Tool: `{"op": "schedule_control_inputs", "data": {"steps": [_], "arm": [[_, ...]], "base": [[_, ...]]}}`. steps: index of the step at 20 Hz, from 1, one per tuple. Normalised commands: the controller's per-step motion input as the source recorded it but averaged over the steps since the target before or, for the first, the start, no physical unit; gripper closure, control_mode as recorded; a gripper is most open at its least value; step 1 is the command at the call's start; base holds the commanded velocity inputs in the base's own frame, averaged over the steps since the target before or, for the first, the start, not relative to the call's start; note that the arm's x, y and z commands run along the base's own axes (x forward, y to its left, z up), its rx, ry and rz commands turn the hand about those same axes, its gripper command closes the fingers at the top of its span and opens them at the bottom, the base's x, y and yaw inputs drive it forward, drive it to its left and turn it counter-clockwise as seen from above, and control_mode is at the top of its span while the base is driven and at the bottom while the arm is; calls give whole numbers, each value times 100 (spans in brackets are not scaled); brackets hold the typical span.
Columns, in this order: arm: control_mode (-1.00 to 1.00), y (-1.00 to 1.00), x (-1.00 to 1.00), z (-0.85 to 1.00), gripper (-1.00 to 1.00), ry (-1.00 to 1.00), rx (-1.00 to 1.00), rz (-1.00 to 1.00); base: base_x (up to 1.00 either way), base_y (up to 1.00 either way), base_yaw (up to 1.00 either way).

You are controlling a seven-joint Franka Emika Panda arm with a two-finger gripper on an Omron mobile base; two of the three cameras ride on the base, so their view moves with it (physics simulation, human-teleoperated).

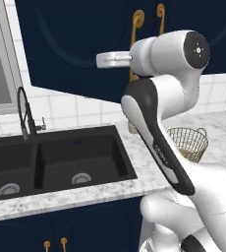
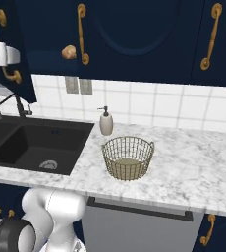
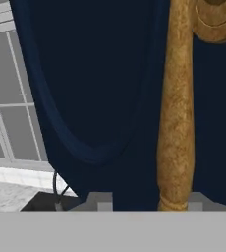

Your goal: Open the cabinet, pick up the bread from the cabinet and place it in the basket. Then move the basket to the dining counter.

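Your gripper [image 3: 147, 201] has its fingers spread around the brass handle [image 3: 176, 123] on the cabinet [image 1: 75, 44], not yet pinching it, so a pull now could slip off the handle. The bread [image 2: 69, 52] shows inside at 11 o'clock from the basket [image 2: 127, 157]. A fast swing risks knocking it off.

matt navy painted cabinet [image 2: 134, 39] doors, mottled brass handle [image 3: 176, 113] with a dull sheen, tan-gold wire mesh basket [image 2: 128, 157], veined white-grey marble counter [image 2: 193, 167], matt black sink [image 1: 56, 162], glossy white wall tiles [image 2: 174, 106], crusty golden-brown bread [image 2: 69, 52]
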Motion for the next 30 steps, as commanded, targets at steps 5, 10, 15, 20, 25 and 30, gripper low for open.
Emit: {"op": "schedule_control_inputs", "data": {"steps": [5, 10, 15, 20, 25, 30], "arm": [[-100, 94, -91, 1, 100, 2, 0, 0], [-100, -11, -100, 49, 100, -13, 18, -1], [-100, -87, -71, 38, 100, 0, 25, -11], [-100, -99, -16, -4, 100, 9, 55, -3], [-100, -62, 14, -15, 100, 16, 76, 21], [-100, 3, 44, -29, 100, 18, 44, 45]], "base": [[0, 0, 0], [0, 0, 0], [0, 0, 0], [0, 0, 0], [0, 0, 0], [0, 0, 0]]}}
